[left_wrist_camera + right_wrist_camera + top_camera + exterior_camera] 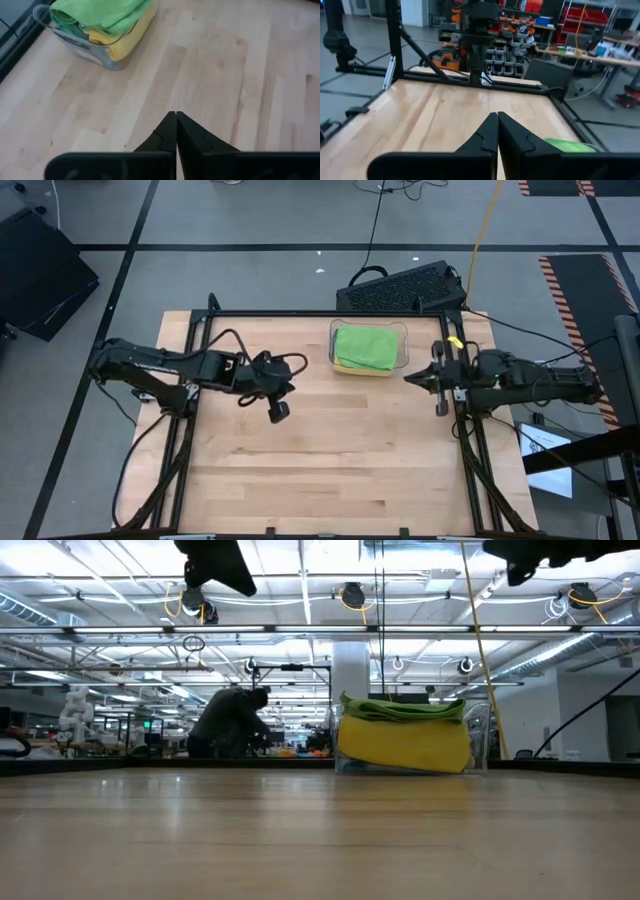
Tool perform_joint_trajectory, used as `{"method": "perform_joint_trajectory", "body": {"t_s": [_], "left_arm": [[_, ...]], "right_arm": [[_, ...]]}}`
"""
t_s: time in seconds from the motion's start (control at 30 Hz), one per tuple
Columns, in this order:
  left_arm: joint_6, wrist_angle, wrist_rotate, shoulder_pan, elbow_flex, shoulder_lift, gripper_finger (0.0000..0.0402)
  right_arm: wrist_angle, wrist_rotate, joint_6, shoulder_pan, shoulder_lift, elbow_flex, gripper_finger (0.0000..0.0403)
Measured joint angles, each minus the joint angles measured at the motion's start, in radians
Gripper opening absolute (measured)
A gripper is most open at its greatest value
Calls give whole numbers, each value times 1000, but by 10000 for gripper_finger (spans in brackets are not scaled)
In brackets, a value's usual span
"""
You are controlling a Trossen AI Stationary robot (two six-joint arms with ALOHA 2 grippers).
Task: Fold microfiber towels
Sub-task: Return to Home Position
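In the clear bin (478,735) you've got the bright green towel (364,346) stacked on the yellow towel (404,745). Left claw (176,116) sits left of the bin, right claw (498,116) right of it. Both are pinched closed and empty.

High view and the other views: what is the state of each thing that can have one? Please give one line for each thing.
green towel: folded, on top of the pile in the bin.
yellow towel: folded, under the green towel, in the bin.
clear bin: upright, filled above its rim.
left gripper: fingers shut, empty, above the table.
right gripper: fingers shut, empty, at the table's right edge.
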Motion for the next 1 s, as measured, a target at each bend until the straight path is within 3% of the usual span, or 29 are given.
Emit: {"method": "perform_joint_trajectory", "body": {"t_s": [0.2,0.57,1.0], "left_arm": [[21,81,-82,-28,-42,-1,8],[-84,405,-93,-17,-214,-15,9],[-76,411,-116,-17,-218,-14,4]], "right_arm": [[-32,5,-44,0,-115,-53,0],[218,-1,13,0,-230,-315,0],[545,-2,66,0,-235,-545,0]]}}
